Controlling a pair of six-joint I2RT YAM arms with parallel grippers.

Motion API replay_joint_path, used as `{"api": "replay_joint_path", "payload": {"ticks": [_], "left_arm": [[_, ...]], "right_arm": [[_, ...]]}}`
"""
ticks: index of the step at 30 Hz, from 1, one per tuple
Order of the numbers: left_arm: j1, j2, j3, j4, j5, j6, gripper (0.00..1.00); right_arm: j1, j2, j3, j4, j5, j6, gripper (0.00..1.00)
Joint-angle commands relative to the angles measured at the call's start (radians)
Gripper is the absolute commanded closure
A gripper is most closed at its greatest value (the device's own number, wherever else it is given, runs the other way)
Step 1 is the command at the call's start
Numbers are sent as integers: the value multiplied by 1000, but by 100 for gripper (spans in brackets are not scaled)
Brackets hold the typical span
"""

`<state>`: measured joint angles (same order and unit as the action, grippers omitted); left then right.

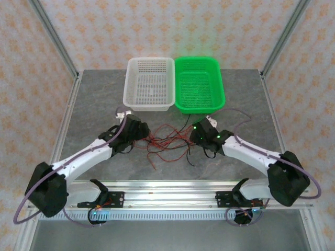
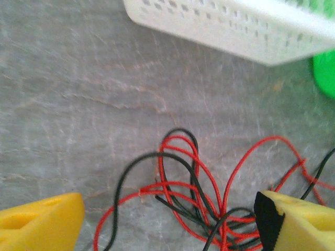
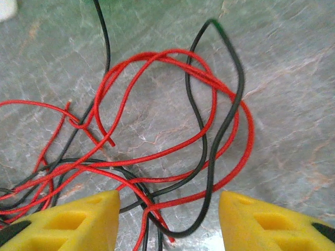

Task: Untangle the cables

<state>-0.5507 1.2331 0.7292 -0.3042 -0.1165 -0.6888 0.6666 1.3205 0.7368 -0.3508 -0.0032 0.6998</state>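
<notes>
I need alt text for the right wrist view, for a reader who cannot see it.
Red and black cables lie tangled in loops on a grey marbled table. The right gripper's two yellow fingers stand apart at the bottom edge, with cable strands between them.

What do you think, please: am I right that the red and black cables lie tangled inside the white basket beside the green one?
Not quite: the top external view shows the cables tangled on the table in front of the white basket, not inside it. That basket does stand beside the green basket.
</notes>
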Motion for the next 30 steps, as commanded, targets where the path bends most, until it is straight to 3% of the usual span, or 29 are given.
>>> {"api": "replay_joint_path", "payload": {"ticks": [1, 7, 12, 17, 30], "left_arm": [[-39, 94, 16, 18, 32, 19, 16], [-61, 248, 15, 153, 24, -15, 19], [-54, 351, 32, 116, -79, -52, 23], [3, 353, -49, 172, -79, -95, 23], [147, 94, -216, 232, -74, -148, 20]], "right_arm": [[1, 53, -40, 84, -40, 40, 47], [1, 149, -40, 145, -34, 46, 53], [0, 176, -37, 110, 54, 48, 78], [-11, 177, -38, 52, 133, 29, 98], [-199, 41, -108, 16, 186, -77, 100]]}}
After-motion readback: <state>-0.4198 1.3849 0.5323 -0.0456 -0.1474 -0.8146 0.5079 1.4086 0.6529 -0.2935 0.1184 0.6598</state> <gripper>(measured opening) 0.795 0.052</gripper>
